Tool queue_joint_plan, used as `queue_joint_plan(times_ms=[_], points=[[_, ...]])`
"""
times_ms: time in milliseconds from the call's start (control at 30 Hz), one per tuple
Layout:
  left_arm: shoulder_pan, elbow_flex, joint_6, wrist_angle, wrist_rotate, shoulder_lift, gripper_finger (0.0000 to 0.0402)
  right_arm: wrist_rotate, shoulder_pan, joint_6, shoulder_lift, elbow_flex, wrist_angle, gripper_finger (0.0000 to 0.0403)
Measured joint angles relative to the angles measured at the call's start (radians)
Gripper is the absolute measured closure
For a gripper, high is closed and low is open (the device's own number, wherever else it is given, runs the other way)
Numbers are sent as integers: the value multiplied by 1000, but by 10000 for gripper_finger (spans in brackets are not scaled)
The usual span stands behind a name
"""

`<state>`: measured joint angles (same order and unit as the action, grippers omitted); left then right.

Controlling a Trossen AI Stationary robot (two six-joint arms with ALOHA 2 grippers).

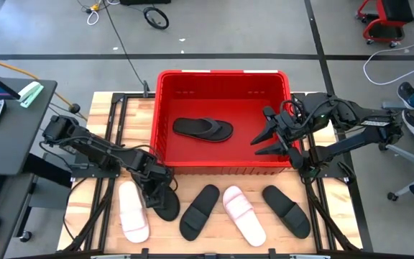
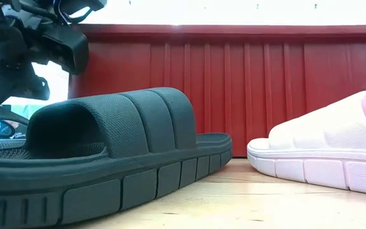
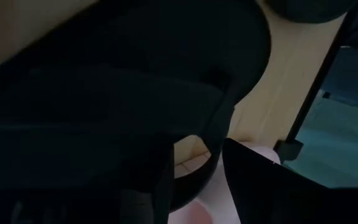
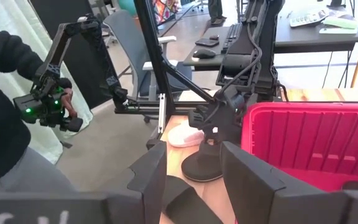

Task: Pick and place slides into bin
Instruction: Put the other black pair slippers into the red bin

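Note:
The red bin (image 1: 162,122) stands at the table's middle back with one black flip-flop (image 1: 203,129) lying inside. My left gripper (image 1: 158,188) is open and low over the second black flip-flop (image 1: 167,207), in front of the bin's left corner. In the left wrist view its fingers (image 3: 260,186) stand either side of the thong strap (image 3: 224,106). A pale pink slide (image 1: 133,212) lies left of it. A black slide (image 1: 198,211), a pink slide (image 1: 244,214) and a black slide (image 1: 287,210) lie flat along the near edge. My right gripper (image 1: 263,138) is open and empty above the bin's right side. My left gripper comes down at the flip-flop from above with its fingers open. I cannot tell whether the fingers touch it. The flip-flop lies on the table.
The bin's near wall (image 2: 265,83) rises right behind the row of slides. In the low view a black slide (image 2: 107,159) and a pink slide (image 2: 323,159) lie close to the camera. A person (image 4: 5,112) holding a controller stands beyond the table's near side.

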<state>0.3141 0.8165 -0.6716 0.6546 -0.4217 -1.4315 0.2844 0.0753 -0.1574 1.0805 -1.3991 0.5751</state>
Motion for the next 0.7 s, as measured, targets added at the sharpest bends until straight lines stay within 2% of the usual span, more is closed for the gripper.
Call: queue_joint_plan(times_ms=[200, 433, 700], points=[[26, 0, -41, -49, -16, -2, 239, 0, 0, -20, 0, 0, 0, 246], [84, -1, -81, -65, 1, -21, 243, 0, 0, -22, 0, 0, 1, 246], [112, -2, -121, -88, 5, -105, 251, 0, 0, -1, 0, 0, 1, 246]])
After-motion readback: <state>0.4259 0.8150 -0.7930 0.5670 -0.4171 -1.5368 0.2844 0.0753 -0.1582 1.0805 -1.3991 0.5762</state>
